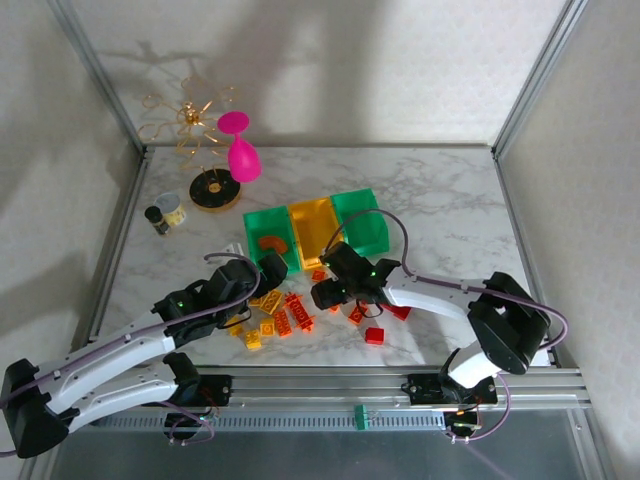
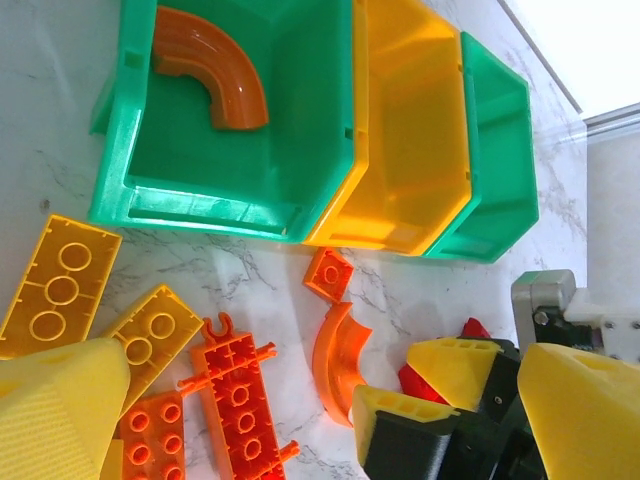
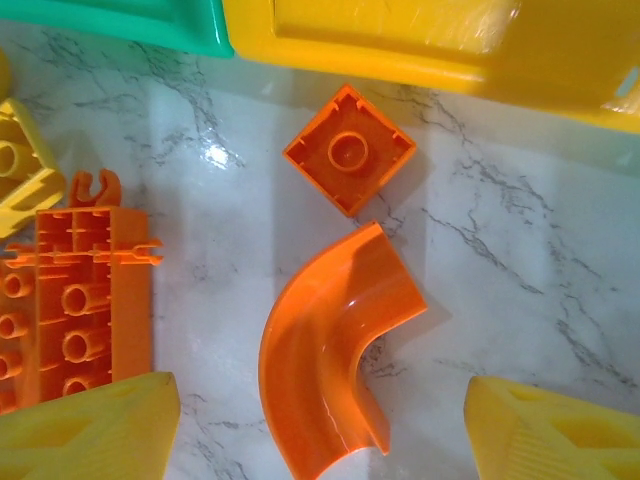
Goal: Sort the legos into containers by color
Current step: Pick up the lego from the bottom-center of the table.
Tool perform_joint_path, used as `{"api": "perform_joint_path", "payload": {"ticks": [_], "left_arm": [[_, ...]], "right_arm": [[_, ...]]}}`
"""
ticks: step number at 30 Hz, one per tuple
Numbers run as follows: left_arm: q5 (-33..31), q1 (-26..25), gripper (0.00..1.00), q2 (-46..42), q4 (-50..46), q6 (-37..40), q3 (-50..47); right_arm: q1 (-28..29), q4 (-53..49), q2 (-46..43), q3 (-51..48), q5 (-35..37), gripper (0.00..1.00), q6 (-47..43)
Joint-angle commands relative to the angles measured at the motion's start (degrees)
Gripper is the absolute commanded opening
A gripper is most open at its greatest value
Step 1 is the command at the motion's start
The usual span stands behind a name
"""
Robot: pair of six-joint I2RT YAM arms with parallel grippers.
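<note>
A: Overhead?
B: The legos [image 1: 283, 318] litter the bench [image 1: 430, 195] in front of the yellow bin [image 1: 312, 225].
A: Left wrist?
B: The left fingers [image 2: 55, 415] are spread and empty; an orange curve [image 2: 220, 70] lies in the green bin [image 2: 135, 150] beside the yellow one.
A: Right wrist?
B: The right fingers [image 3: 90, 430] are released, flanking a curved orange lego [image 3: 325, 350] below that bin.

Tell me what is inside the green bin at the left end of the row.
One orange curved piece lies in the green bin. The rest of the floor that shows is bare; anything under the piece is covered.
</note>
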Motion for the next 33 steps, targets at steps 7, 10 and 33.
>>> {"api": "perform_joint_path", "payload": {"ticks": [7,10,33], "left_arm": [[-3.0,-1.2,1.0,1.5,1.1,-1.7,-0.4],[-3.3,-1.2,1.0,1.4,0.8,-1.9,-0.7],[-6.1,-1.3,1.0,-1.2,-2.2,-3.1,-1.2]], "right_arm": [[3.0,0.7,6.6,1.3,1.9,0.71,2.0],[3.5,0.8,8.2,1.9,2.9,0.68,2.2],[7.1,-1.8,9.8,4.0,9.2,0.29,2.4]]}}
